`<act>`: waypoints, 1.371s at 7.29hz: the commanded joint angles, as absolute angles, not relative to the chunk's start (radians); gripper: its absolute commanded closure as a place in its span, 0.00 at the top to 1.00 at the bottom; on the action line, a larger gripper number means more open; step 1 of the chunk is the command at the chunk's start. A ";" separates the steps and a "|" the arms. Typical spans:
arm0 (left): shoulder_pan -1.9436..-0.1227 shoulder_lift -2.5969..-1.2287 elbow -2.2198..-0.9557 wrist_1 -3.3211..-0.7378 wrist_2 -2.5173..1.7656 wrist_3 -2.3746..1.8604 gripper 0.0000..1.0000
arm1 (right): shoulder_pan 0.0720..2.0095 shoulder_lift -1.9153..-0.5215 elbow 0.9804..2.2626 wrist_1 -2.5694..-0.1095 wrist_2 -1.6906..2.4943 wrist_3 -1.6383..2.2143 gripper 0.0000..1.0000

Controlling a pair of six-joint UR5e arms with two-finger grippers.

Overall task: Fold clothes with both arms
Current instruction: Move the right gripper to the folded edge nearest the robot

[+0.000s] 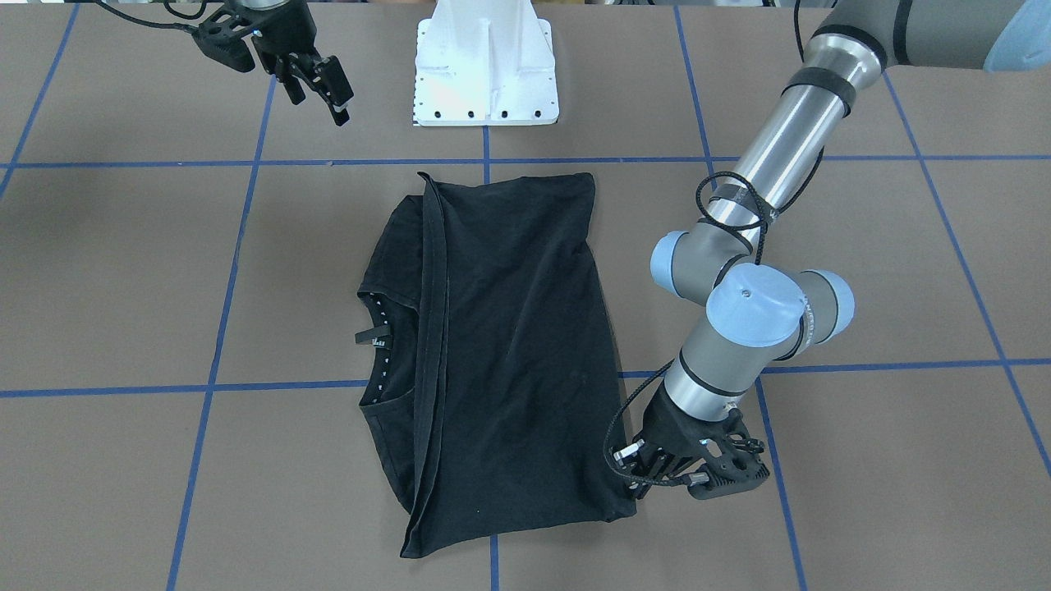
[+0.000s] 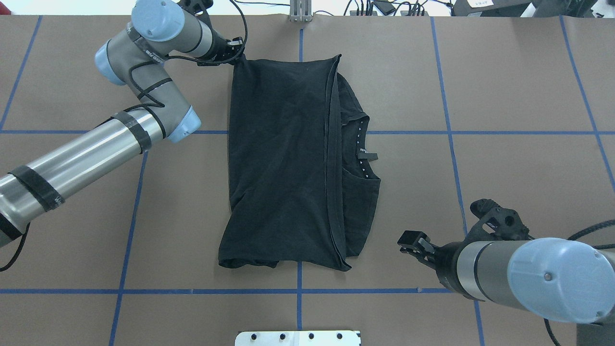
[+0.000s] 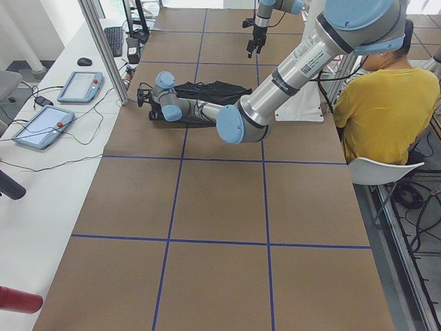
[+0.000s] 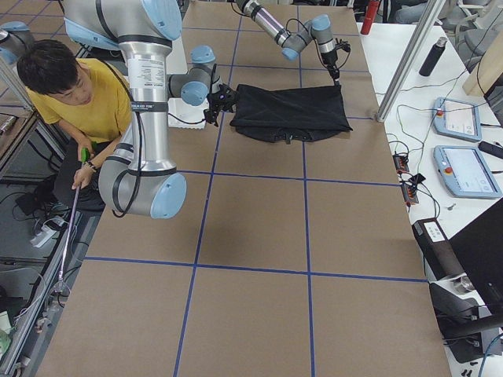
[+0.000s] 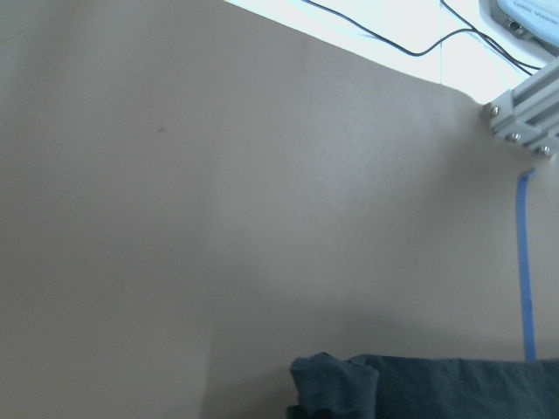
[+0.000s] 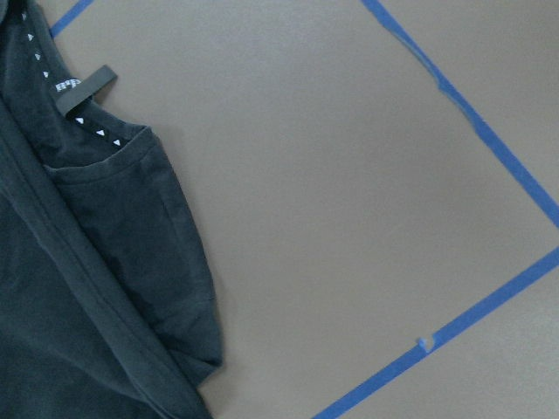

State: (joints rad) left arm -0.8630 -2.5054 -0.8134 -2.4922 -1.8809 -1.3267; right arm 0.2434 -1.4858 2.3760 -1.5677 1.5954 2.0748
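Over on the left of the overhead view, the left arm (image 2: 72, 158) stretches across the brown table (image 2: 519, 96), wrist bent, and its left gripper (image 2: 235, 50) is down at the far-left corner of the black T-shirt (image 2: 283, 158); those fingers are pinching the cloth. The left wrist camera shows only a bunched corner of dark fabric at its bottom edge. Moving to the middle, the T-shirt lies flat at the table's centre, folded over itself, its long axis running from the robot's side to the far edge. The hem fold runs along that axis, and the collar (image 2: 365, 154) with its small white print and tag peeks out facing the robot's right. Further right, the right gripper (image 2: 408, 240) hangs just off the near-right corner of the shirt, not touching it, fingers wide apart with nothing between them. The white base mount (image 2: 298, 338) sits at the near edge.
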 commanded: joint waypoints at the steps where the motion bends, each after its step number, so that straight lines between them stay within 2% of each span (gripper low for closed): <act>1: -0.865 -2.510 -0.842 -2.494 -1.876 -1.319 0.92 | 0.255 -1.316 2.253 -1.568 1.530 2.088 1.00; 2: -0.867 -2.437 -0.953 -2.482 -1.885 -1.321 0.99 | 0.252 -1.246 2.179 -1.578 1.519 2.088 1.00; 5: -0.867 -2.121 -1.321 -2.484 -1.887 -1.322 0.99 | 0.207 -1.177 2.085 -1.606 1.517 1.816 0.99; 6: -0.865 -2.087 -1.360 -2.484 -1.891 -1.328 0.99 | 0.199 -1.123 2.018 -1.592 1.491 1.865 0.99; 7: -0.865 -2.086 -1.359 -2.484 -1.893 -1.331 0.99 | 0.199 -1.114 1.952 -1.565 1.447 2.119 0.99; 8: -0.865 -2.085 -1.359 -2.484 -1.893 -1.331 0.99 | 0.174 -1.114 1.928 -1.519 1.425 2.108 0.95; 9: -0.865 -2.085 -1.358 -2.484 -1.891 -1.333 0.99 | 0.158 -1.112 1.933 -1.522 1.427 1.944 0.76; 10: -0.865 -2.083 -1.358 -2.484 -1.891 -1.339 0.99 | 0.147 -1.112 1.925 -1.526 1.428 1.722 0.71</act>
State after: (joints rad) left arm -0.8652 -2.0854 -1.3569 -2.4835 -1.8918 -1.3338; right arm 0.1638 -1.1138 1.9359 -1.5285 1.4312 1.9349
